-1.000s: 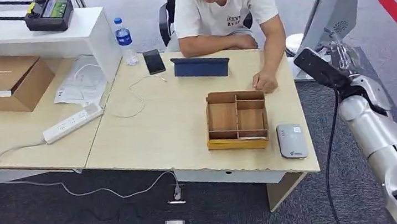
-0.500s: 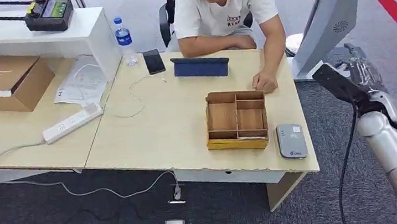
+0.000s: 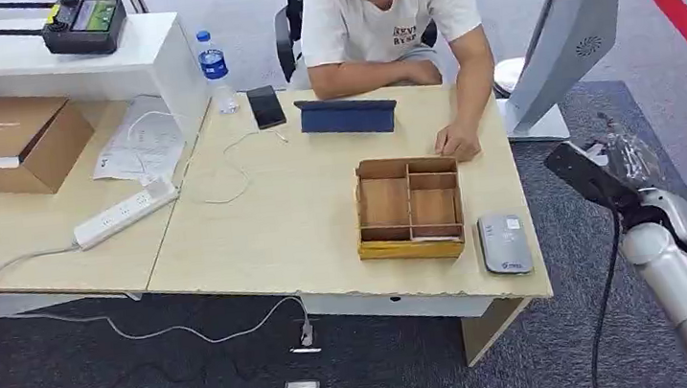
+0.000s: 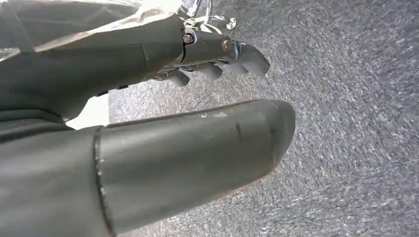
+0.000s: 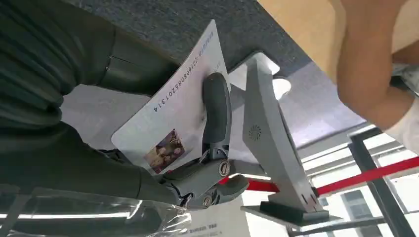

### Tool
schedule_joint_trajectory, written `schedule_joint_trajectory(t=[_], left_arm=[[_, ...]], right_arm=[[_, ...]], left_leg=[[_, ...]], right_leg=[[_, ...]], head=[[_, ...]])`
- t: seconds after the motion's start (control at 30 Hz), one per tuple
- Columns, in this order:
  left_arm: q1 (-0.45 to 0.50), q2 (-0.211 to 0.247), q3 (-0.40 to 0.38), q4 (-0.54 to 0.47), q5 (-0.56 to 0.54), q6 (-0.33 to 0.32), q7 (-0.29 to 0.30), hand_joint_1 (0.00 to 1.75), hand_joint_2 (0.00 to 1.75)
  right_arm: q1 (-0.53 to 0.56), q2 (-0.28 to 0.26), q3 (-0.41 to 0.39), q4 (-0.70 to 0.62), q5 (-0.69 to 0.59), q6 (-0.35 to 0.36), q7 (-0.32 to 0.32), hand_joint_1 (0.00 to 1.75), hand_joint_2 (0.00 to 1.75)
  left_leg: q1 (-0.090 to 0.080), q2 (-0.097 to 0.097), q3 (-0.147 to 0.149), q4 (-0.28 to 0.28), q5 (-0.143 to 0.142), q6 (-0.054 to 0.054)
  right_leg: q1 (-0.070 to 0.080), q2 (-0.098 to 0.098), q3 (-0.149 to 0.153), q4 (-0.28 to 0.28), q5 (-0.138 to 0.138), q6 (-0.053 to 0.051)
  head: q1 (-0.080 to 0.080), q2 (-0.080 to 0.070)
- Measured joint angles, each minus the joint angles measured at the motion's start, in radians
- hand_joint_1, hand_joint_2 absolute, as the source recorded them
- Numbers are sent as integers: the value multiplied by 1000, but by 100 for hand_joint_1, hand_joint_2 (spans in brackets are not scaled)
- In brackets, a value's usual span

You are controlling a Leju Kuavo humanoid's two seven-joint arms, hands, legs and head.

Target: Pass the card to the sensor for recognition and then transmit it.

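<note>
Your right hand [image 5: 197, 163] pinches the card [image 5: 183, 118] in its fingers [image 5: 216, 108], off the worktop's [image 3: 305, 227] edge. The reader [image 3: 505, 243] lies untouched; scanning and handover remain. Left hand [image 4: 217, 54] holds nothing.

head view: high, facing forward and down over the table [image 3: 258, 241]; right arm [image 3: 686, 283] enters at 4 o'clock.
left wrist view: close behind the left hand [image 4: 148, 128], facing carpet [image 4: 356, 98].
right wrist view: close, turned; shares the grey stand [image 5: 269, 133] [image 3: 563, 26].
</note>
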Motion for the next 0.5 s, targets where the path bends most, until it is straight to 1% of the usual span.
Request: schedule_joint_trajectory(t=[0.13,0.27,0.5], left_arm=[[-2,-1,0,0,0,-2,5,0,0],[-2,-2,0,0,2,-2,12,0,0],[-2,-2,0,0,0,0,15,0,0]], right_arm=[[47,36,6,-3,46,16,25,175,175],[92,72,14,0,44,13,33,175,175],[146,92,18,3,40,12,33,175,175]], left_leg=[[1,0,0,0,0,0],[1,0,0,0,0,-1],[1,0,0,0,0,0]], right_leg=[[1,0,0,0,0,0],[1,0,0,0,0,0],[1,0,0,0,0,0]], head=[[0,0],[0,0],[0,0]])
